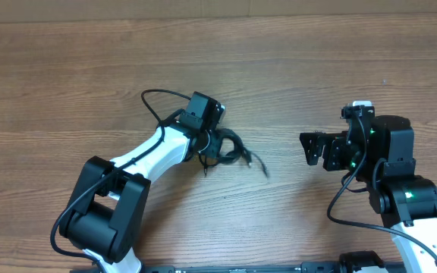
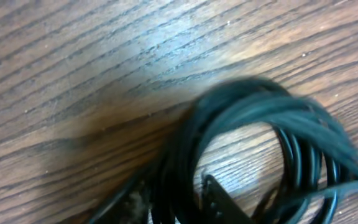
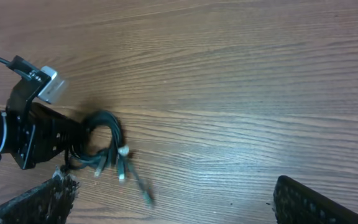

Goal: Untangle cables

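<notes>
plainly little is done: the cables (image 2: 260,102) sit bunched in one coil at the tips of the left gripper (image 1: 212,147), whose grip cannot be told, with the right gripper (image 1: 309,149) wide open well apart.

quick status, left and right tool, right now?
Left tool: at the cables; cannot tell whether it is gripping them.
Right tool: open, holding nothing.
</notes>
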### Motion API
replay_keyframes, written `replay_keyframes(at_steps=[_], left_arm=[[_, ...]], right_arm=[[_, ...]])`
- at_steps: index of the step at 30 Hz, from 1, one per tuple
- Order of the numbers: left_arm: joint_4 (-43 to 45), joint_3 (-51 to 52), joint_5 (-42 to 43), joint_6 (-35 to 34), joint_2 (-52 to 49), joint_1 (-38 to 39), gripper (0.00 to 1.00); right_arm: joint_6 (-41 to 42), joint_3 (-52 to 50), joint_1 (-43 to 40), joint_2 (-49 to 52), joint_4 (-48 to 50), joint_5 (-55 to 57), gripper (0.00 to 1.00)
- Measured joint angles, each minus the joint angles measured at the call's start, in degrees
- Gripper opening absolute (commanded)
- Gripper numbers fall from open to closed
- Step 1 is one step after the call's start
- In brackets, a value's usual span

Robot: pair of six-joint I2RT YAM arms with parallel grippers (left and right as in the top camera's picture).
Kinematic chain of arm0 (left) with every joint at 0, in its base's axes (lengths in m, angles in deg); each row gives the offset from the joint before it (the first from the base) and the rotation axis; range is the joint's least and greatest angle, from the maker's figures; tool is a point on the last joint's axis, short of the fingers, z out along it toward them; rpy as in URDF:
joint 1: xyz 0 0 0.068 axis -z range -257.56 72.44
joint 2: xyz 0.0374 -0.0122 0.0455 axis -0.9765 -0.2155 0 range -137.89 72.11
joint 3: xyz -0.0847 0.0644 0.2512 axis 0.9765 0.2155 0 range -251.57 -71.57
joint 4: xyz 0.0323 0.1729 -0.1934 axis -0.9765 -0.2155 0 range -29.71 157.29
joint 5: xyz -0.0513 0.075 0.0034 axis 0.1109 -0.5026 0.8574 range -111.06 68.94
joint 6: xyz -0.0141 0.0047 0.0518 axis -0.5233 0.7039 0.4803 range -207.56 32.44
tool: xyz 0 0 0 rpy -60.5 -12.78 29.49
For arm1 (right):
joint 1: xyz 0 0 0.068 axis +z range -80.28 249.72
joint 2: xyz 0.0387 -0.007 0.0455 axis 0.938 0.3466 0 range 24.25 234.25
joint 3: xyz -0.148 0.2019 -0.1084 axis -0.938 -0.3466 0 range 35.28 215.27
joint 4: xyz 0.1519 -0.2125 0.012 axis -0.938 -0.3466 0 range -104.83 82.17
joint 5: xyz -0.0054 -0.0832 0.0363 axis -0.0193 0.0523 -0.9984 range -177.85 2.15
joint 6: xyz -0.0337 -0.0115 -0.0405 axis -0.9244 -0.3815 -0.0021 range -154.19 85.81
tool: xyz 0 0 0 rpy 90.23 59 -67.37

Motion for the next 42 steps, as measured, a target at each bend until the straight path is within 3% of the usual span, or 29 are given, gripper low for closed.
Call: replay_keyframes(at_steps=[3,14,19,22,26,30,42], left_arm=[[-0.02,-0.31,0.37,0.0,0.0,0.04,0.04],[-12.61,-5.53,1.55,0.76,0.11,0.04,0.04],[-15.43,-8.72,7.41,4.5,1.75,0.04,0.04],[-16.31,-10.36,12.15,6.84,2.71,0.04,0.04],[-17.03,-10.8,15.93,8.33,2.97,0.04,0.04],[-17.55,-10.8,17.4,9.14,2.97,0.04,0.04],[-18.88,-10.84,23.87,9.55,2.97,0.04,0.04]], right_arm=[[-0.02,0.0,0.0,0.0,0.26,-0.9,1.0],[0.0,0.02,0.0,2.82,1.01,-5.03,1.0],[-0.04,0.0,0.04,7.85,2.03,-10.86,0.99],[-0.2,0.0,0.85,11.15,2.23,-13.14,0.92],[-0.42,0.0,3.74,15.37,2.36,-14.71,0.76],[-0.68,0.02,7.1,18.23,2.64,-15.39,0.47],[0.0,0.02,12.48,21.77,4.52,-13.27,0.42]])
